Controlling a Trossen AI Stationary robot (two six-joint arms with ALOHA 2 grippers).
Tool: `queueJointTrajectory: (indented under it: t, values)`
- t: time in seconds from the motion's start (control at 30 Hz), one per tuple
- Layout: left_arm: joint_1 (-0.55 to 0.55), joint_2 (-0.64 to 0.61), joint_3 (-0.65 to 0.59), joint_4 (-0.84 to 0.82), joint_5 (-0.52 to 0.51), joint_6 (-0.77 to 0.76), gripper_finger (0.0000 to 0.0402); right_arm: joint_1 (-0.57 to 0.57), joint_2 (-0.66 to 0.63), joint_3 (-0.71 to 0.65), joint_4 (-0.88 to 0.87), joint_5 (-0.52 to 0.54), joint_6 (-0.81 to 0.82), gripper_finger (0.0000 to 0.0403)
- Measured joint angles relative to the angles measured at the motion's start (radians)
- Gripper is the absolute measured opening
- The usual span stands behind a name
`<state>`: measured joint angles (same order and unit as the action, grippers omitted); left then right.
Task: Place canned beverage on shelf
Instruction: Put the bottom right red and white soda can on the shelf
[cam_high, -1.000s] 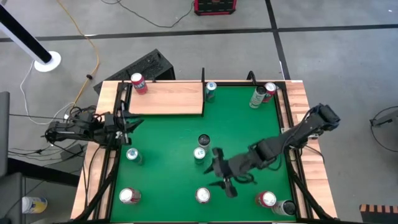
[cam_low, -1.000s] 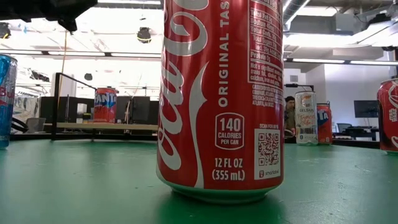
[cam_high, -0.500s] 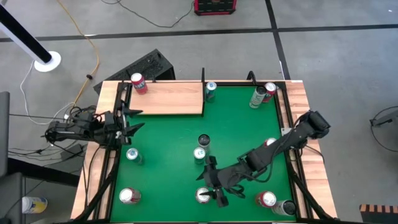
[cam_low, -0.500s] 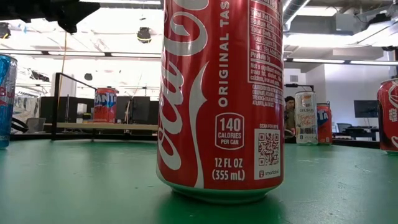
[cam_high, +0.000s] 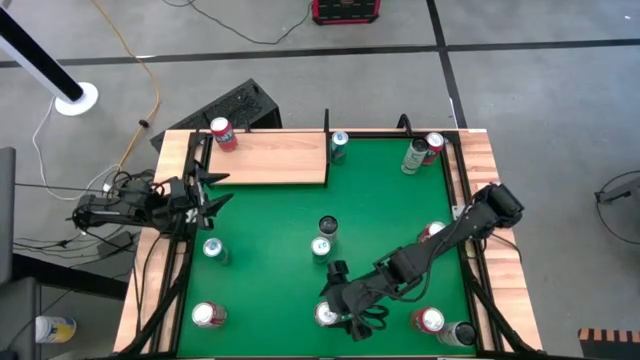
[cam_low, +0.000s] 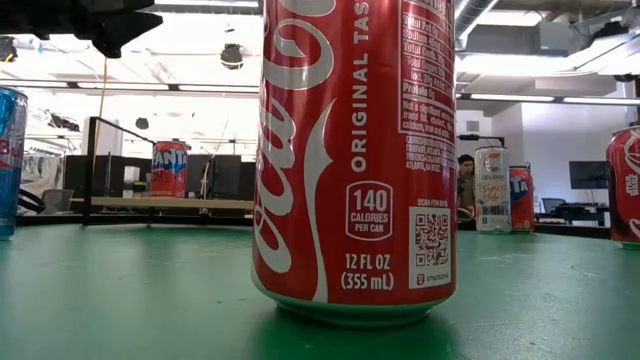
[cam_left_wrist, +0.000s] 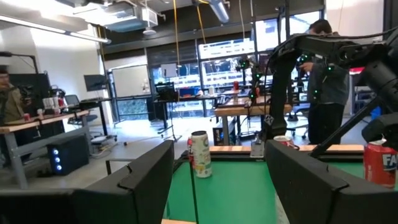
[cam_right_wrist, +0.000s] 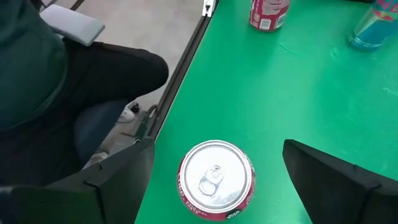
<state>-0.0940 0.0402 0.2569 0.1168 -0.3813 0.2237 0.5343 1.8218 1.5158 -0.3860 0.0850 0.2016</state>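
Note:
A red Coca-Cola can (cam_high: 326, 315) stands upright on the green felt near the table's front edge. It fills the low view (cam_low: 355, 160) and shows its silver top in the right wrist view (cam_right_wrist: 215, 180). My right gripper (cam_high: 344, 303) is open above it, one finger on each side of the can and neither touching it (cam_right_wrist: 217, 149). The pale-wood shelf (cam_high: 268, 158) lies flat at the table's far left, with a red can (cam_high: 222, 133) standing on its far left corner. My left gripper (cam_high: 207, 192) waits open at the table's left edge, by the shelf's near left corner.
Other cans stand about the felt: two at the centre (cam_high: 324, 237), one at left (cam_high: 213, 249), one at near left (cam_high: 205, 315), two at near right (cam_high: 440, 325), several along the far edge (cam_high: 415, 152). A seated person's legs (cam_right_wrist: 74, 93) are beyond the table's edge.
My right gripper has gone toward the table's near edge and a little to the left, staying open, and now stands over the Coca-Cola can. The can has not moved.

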Motion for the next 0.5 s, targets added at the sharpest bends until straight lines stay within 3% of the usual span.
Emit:
queueJointTrajectory:
  t: [0.5]
  values:
    - [0.000, 0.014, 0.001, -0.017, 0.000, 0.008, 0.0242, 0.003, 0.070, -0.002, -0.009, 0.088, 0.010, 0.0380]
